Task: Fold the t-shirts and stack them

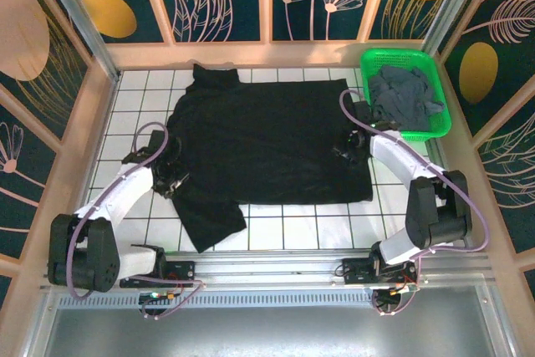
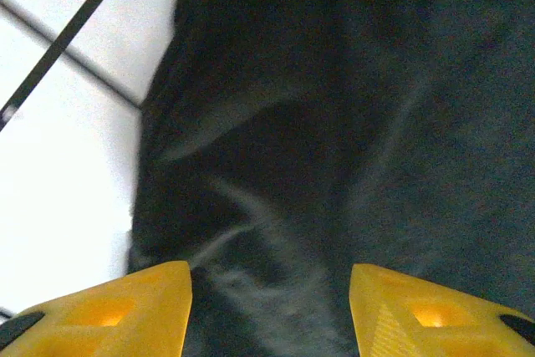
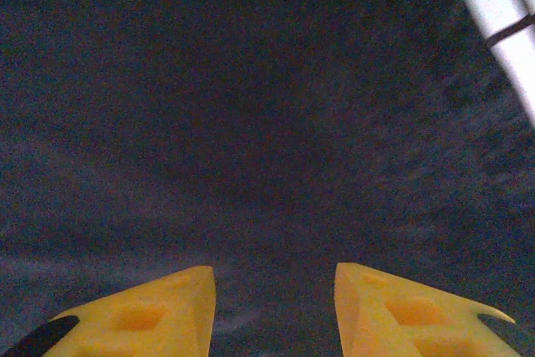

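- Two t-shirts are on the table. The black t-shirt (image 1: 267,140) lies spread across the middle of the white tiled table (image 1: 134,114). One flap reaches the near left and another points toward the far wall.
- Its far edge lies close to the wooden frame (image 1: 251,54), and its right edge runs just beside the green basket (image 1: 368,63).
- Bare tile stays open along the left side. A strip of bare tile also lies between the shirt's near hem and the metal rail (image 1: 276,263).
- The left gripper (image 1: 171,177) sits at the shirt's left edge, where cloth meets tile. The right gripper (image 1: 347,150) sits over the cloth near its right edge.
- The left wrist view shows what the top view cannot. The yellow fingers (image 2: 125,307) stand apart with nothing pinched, above wrinkled black cloth whose border meets tile on the left.
- The right wrist view shows its fingers (image 3: 159,315) likewise parted and gripping nothing, over smooth dark cloth. A sliver of tile shows at the upper right.
- The basket stands in the far right corner and holds the slate blue-grey t-shirt (image 1: 405,98), crumpled in a heap.
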